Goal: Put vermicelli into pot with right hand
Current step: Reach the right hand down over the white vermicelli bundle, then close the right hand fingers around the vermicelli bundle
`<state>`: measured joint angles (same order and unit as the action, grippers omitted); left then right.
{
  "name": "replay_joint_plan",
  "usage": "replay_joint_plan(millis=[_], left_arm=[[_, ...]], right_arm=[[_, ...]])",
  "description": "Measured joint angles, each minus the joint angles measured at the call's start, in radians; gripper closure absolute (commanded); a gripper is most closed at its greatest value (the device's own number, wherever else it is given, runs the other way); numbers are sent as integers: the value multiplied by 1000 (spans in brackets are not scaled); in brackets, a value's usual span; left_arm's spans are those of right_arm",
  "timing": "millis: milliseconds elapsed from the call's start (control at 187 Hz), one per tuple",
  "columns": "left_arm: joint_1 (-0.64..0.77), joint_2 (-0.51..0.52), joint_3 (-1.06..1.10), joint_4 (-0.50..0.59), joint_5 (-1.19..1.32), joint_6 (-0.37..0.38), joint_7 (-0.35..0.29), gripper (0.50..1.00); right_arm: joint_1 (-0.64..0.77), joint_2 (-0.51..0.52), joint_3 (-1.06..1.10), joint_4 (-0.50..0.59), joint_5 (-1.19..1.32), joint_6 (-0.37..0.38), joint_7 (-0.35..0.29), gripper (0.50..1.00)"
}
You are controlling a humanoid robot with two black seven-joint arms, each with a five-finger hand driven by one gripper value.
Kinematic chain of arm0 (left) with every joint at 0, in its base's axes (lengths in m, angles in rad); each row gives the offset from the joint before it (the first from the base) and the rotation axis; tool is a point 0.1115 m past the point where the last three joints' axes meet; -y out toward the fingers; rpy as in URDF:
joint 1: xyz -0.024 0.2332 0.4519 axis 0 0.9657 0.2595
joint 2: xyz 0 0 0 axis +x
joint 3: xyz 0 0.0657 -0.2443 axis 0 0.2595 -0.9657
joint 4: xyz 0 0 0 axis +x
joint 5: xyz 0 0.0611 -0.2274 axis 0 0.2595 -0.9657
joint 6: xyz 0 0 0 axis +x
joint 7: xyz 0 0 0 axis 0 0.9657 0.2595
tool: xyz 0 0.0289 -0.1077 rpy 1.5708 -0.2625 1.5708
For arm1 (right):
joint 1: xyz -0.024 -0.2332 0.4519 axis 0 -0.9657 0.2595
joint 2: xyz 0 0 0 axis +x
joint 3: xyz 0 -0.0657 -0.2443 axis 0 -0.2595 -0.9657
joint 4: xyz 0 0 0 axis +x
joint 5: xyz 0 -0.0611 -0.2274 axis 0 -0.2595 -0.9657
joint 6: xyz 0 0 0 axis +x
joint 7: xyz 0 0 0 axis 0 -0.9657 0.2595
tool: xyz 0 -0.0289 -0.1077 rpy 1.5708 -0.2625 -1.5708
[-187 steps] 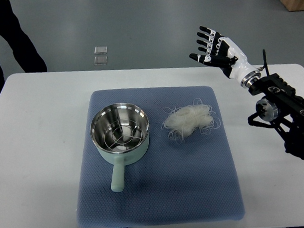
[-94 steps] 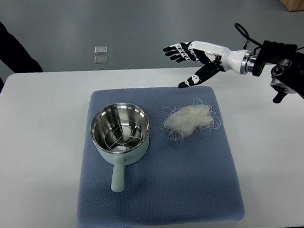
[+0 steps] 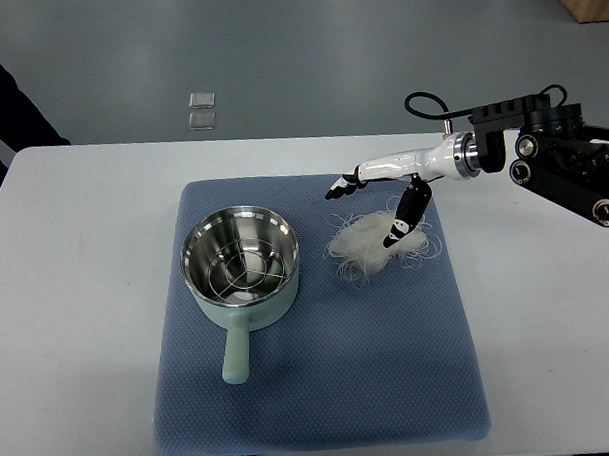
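A pale tangle of vermicelli (image 3: 376, 244) lies on the blue mat (image 3: 319, 389), right of the pot. The mint-green pot (image 3: 241, 269) has a steel inside with a wire rack and its handle points toward me. My right hand (image 3: 370, 202) reaches in from the right, fingers spread and open. Its thumb (image 3: 398, 229) is above the right part of the vermicelli, while the fingertips (image 3: 338, 188) hover just beyond the tangle's far left edge. It holds nothing. The left arm is out of view.
The mat lies on a white table (image 3: 73, 280). A person's dark sleeve (image 3: 14, 103) shows at the far left edge. Two small square plates (image 3: 202, 109) sit in the floor behind the table.
My right hand has come down and toward me, from above the mat's far edge to the vermicelli. The thumb is now above the tangle. The pot and vermicelli have not moved.
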<state>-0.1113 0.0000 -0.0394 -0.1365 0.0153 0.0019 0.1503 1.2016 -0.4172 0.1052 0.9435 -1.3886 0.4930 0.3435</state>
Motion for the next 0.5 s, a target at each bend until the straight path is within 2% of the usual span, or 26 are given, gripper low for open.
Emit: replay_joint_plan(millis=[321, 502], left_arm=[[-2, 0, 3, 0, 0, 0, 0, 500], [-5, 0, 3, 0, 0, 0, 0, 500]], right_arm=[[-16, 30, -58, -21, -106, -35, -8, 581], [-54, 62, -80, -60, -115, -109, -9, 587]])
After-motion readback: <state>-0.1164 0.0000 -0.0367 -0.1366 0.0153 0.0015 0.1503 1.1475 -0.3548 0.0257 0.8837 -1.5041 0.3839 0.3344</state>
